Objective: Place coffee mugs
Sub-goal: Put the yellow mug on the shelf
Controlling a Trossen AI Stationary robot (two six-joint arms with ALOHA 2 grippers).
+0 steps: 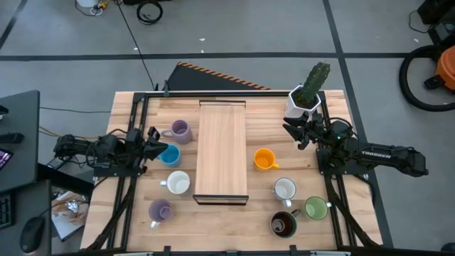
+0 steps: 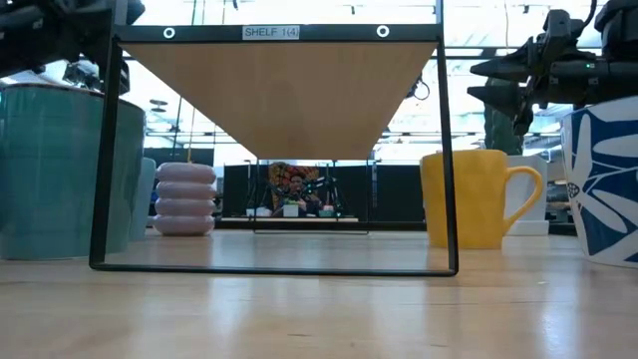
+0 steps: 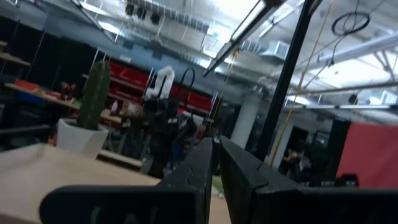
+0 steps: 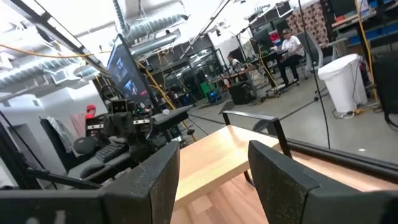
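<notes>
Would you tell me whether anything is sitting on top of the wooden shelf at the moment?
From above, the wooden shelf has a bare top: no mugs on it. The low view shows nothing standing under it either. All eight mugs sit on the table around it.

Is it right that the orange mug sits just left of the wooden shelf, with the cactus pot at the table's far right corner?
Not quite. In the high view the orange mug sits just right of the wooden shelf, not left. The rest holds: the cactus pot stands at the table's far right corner.
</notes>
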